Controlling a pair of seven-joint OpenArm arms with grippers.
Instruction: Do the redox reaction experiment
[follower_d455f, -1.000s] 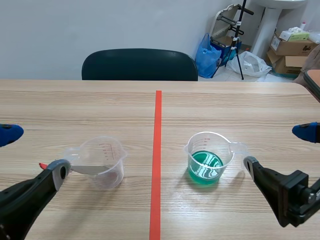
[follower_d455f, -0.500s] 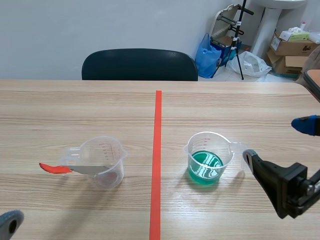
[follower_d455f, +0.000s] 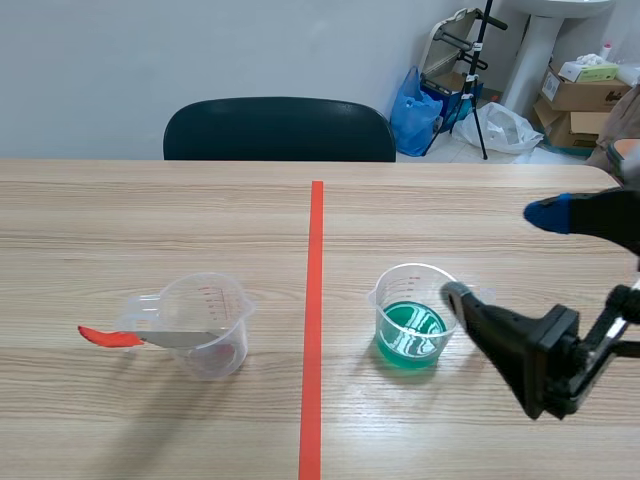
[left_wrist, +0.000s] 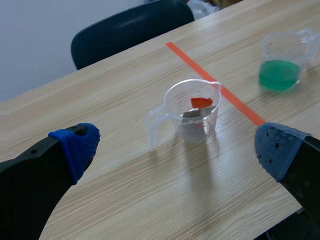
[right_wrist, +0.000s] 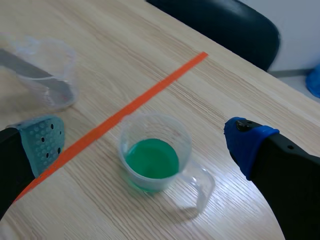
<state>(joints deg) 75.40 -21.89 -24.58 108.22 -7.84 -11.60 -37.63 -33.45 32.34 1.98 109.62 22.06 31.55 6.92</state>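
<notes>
A clear measuring cup (follower_d455f: 205, 322) stands left of the red tape line, with a grey strip with a red end (follower_d455f: 110, 337) resting across it. A second clear cup with green liquid (follower_d455f: 412, 318) stands right of the line. My right gripper (follower_d455f: 500, 255) hovers open just right of the green cup, one finger by its handle. In the right wrist view the green cup (right_wrist: 152, 157) lies below and between the spread fingers of the right gripper (right_wrist: 145, 140). My left gripper (left_wrist: 176, 144) is open, held back from the strip's cup (left_wrist: 192, 110); the left arm is out of the scene view.
A dark chair (follower_d455f: 280, 130) stands at the table's far edge. Bags, boxes and a stand sit on the floor at the back right (follower_d455f: 500, 110). The red tape line (follower_d455f: 314, 320) runs down the table's middle. The green cup (left_wrist: 282, 62) shows far off in the left wrist view.
The left arm has pulled back out of the scene view, leaving the strip in its cup. The right gripper has moved left toward the green cup, still open.
</notes>
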